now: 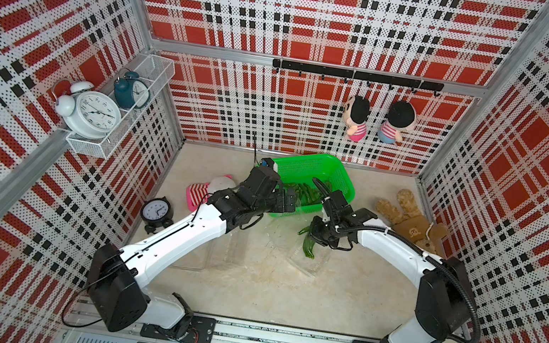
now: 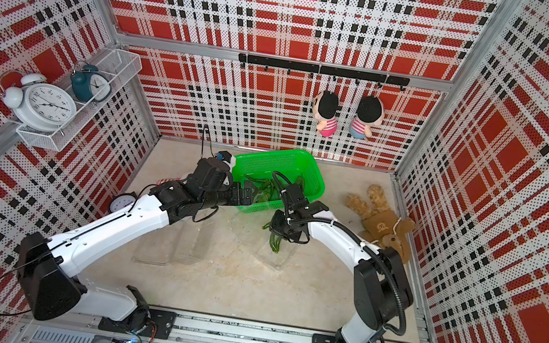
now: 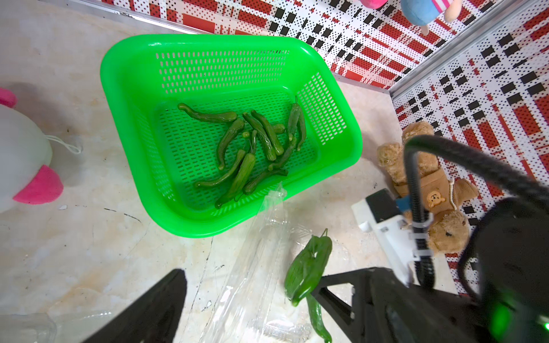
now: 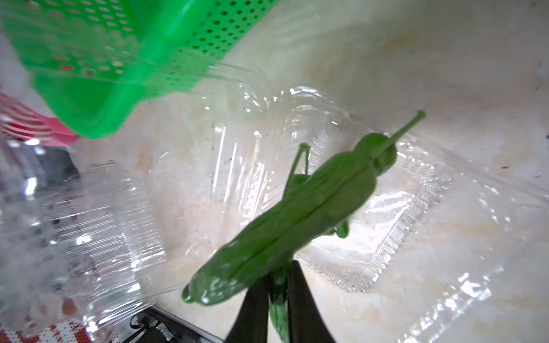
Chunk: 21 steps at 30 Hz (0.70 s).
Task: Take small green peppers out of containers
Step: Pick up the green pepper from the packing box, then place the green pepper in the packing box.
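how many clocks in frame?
3. White alarm clock and teal alarm clock sit in the wire shelf on the wall; black clock is on the table. None seems hidden.

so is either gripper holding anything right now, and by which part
The right gripper pinches a few small green peppers by their bodies, away from the stems. The left gripper, open, holds nothing.

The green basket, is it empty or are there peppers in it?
Not empty. In the left wrist view, about a dozen small green peppers lie in a loose pile on the mesh floor of the green basket.
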Available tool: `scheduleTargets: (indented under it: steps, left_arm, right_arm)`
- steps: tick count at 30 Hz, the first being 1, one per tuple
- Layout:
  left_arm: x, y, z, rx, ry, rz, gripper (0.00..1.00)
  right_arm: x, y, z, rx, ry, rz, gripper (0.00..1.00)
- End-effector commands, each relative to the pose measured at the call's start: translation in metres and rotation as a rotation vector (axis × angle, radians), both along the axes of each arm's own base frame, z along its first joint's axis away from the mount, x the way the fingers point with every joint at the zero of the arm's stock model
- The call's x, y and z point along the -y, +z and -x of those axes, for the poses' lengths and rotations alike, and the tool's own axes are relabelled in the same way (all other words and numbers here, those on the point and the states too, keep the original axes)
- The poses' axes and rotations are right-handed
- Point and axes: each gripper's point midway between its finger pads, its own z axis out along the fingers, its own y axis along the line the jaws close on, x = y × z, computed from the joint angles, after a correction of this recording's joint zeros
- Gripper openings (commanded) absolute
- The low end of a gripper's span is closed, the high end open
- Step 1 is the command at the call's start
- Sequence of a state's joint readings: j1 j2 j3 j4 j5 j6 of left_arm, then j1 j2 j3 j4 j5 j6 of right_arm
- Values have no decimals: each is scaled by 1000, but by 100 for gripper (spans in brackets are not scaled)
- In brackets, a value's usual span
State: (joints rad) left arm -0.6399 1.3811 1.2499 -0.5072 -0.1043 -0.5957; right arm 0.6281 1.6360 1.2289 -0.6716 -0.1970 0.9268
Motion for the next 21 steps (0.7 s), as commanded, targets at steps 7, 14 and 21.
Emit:
scheduleTargets:
  steps: [7, 14, 21]
  left_arm:
    - [-3, -2, -1, 2, -16, -9, 100]
    - [-4, -3, 0, -3, -16, -8, 100]
    - [-7, -5, 4, -9, -9, -1, 100]
  right_arm:
    - [-9, 24, 0, 19, -1, -62, 15]
    - [-15, -13, 3, -37, 31, -49, 17]
    - [-17, -47, -8, -64, 72, 34, 18]
